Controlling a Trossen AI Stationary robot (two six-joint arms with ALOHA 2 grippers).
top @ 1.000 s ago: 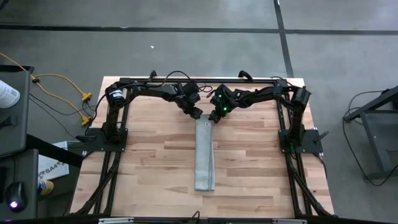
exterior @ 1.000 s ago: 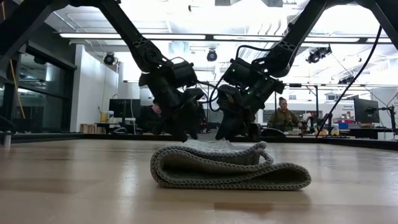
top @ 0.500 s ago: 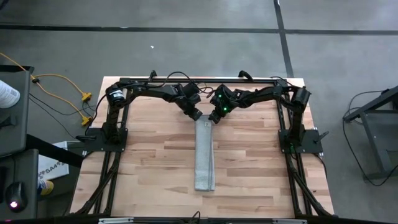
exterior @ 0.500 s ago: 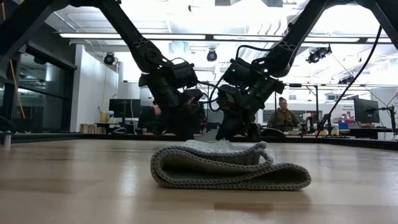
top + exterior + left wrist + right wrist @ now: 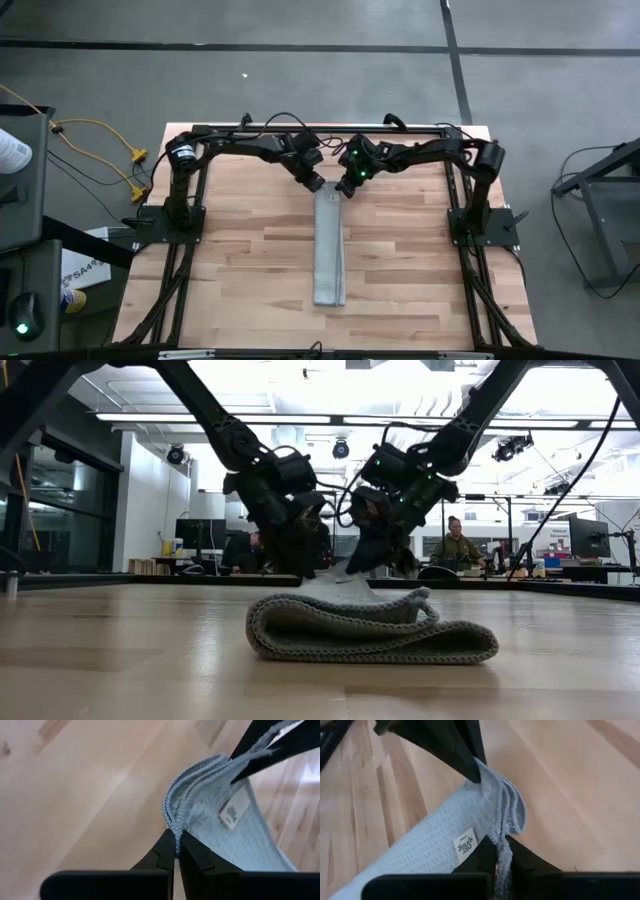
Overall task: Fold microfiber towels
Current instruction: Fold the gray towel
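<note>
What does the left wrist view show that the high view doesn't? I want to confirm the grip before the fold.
Only the left wrist view: the left gripper pinching the layered corner edge of the towel, and a small white label sewn on the cloth. Only the high view: the whole towel lying as a long narrow strip on the table, with the left gripper and right gripper at its far end. Both: the towel's far end gripped by both arms, over the wooden table.
</note>
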